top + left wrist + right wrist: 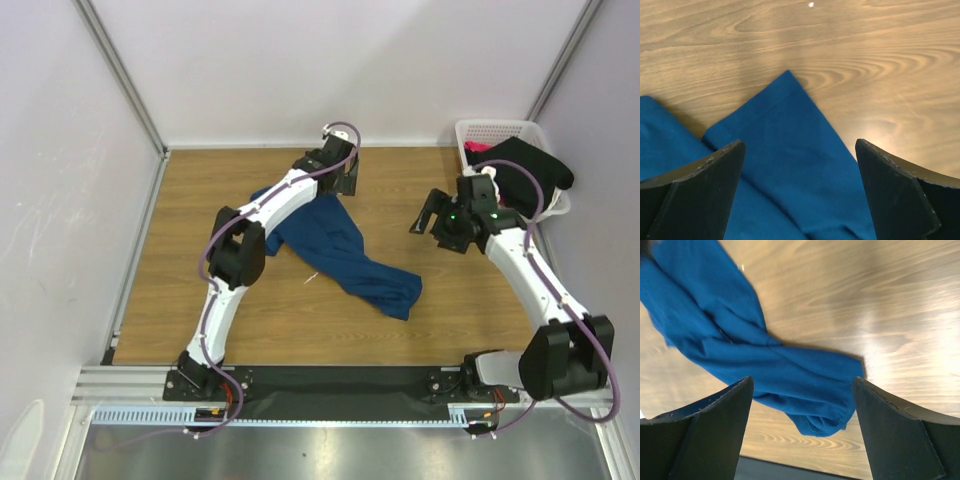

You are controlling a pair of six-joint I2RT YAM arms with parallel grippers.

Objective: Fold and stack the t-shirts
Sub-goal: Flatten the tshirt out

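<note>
A crumpled dark blue t-shirt [345, 255] lies near the middle of a wooden bench [170, 300], seen from above. It forms a long, rumpled band whose long axis runs diagonally, from a far-left end under the left arm to a bunched near-right end that points toward the right arm's base. The print cannot be seen. The left fingers [695, 195] are spread wide and hold nothing; they sit over the shirt's far end, where the wrist view shows a flat, pointed corner of blue cloth between them, aimed away across the bare wood. The right fingers [700, 435] are also spread wide and empty, held to the right of the shirt; their wrist view looks down on its bunched end. In the far right corner stands a white lattice basket [500, 130] with a black t-shirt [535, 165] draped over it and a bit of pink cloth [472, 150] showing inside.
</note>
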